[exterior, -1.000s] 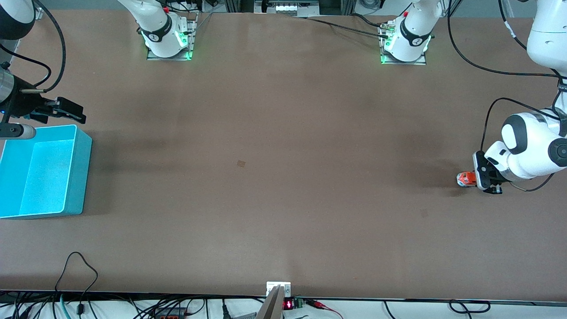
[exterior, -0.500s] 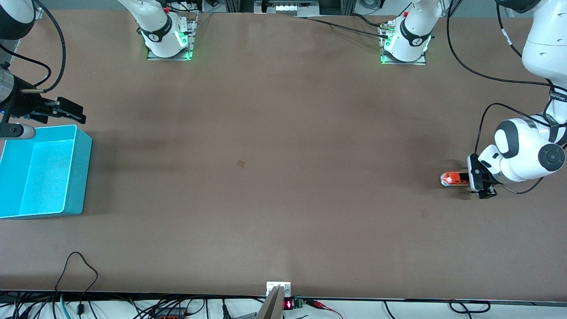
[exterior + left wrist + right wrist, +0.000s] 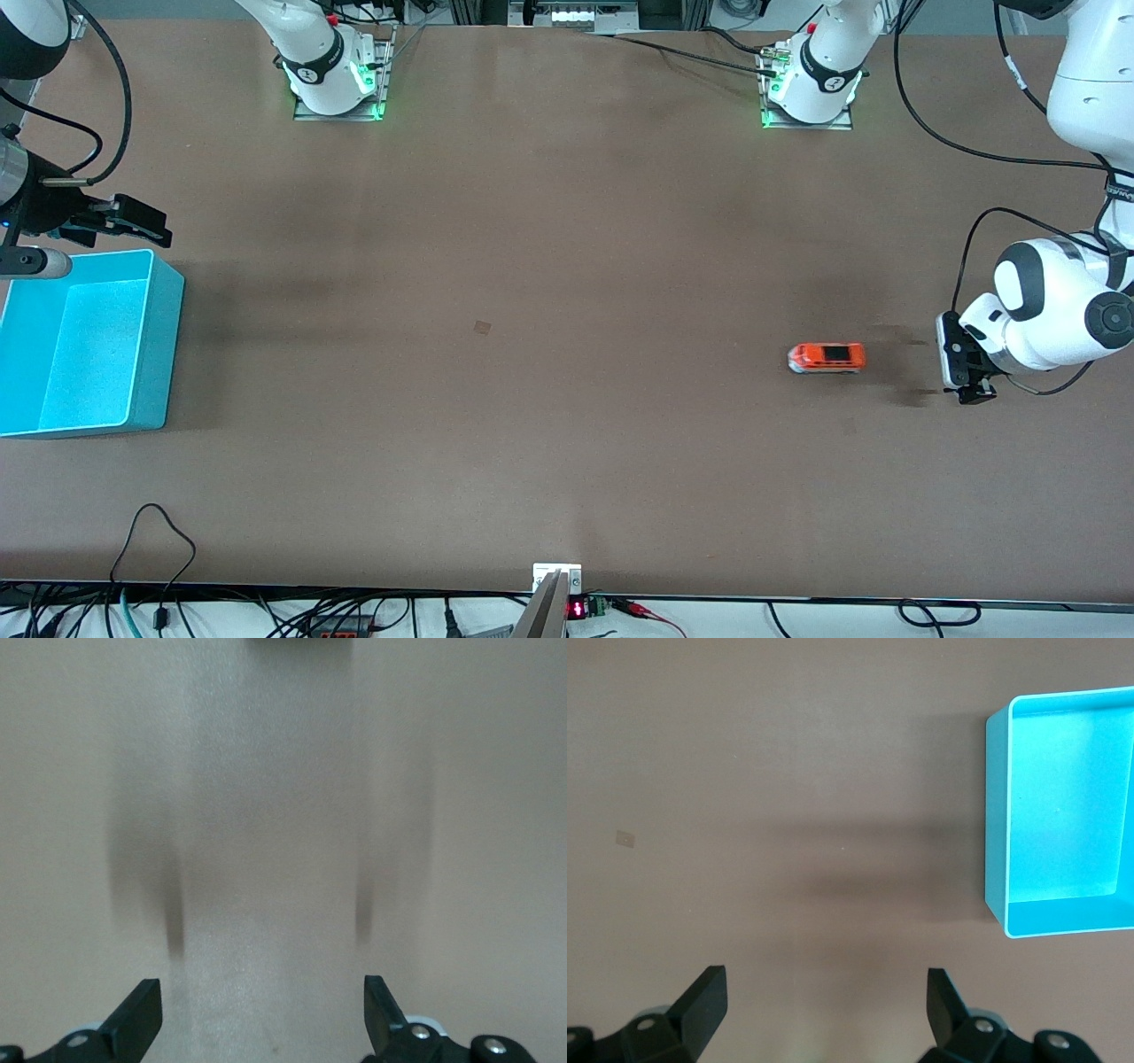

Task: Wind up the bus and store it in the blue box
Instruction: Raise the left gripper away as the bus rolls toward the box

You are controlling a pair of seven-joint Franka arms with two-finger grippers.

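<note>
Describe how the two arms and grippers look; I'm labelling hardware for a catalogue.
Both arms are glossy white with dark grey joint caps and black cables looping alongside. Their bases glow green. The left gripper has a white body and black fingers; the right gripper is black, fingers wedge-shaped with small screws.

bare table (image 3: 549, 266) between bus (image 3: 827, 357) and blue box (image 3: 159, 346), nothing between.
</note>
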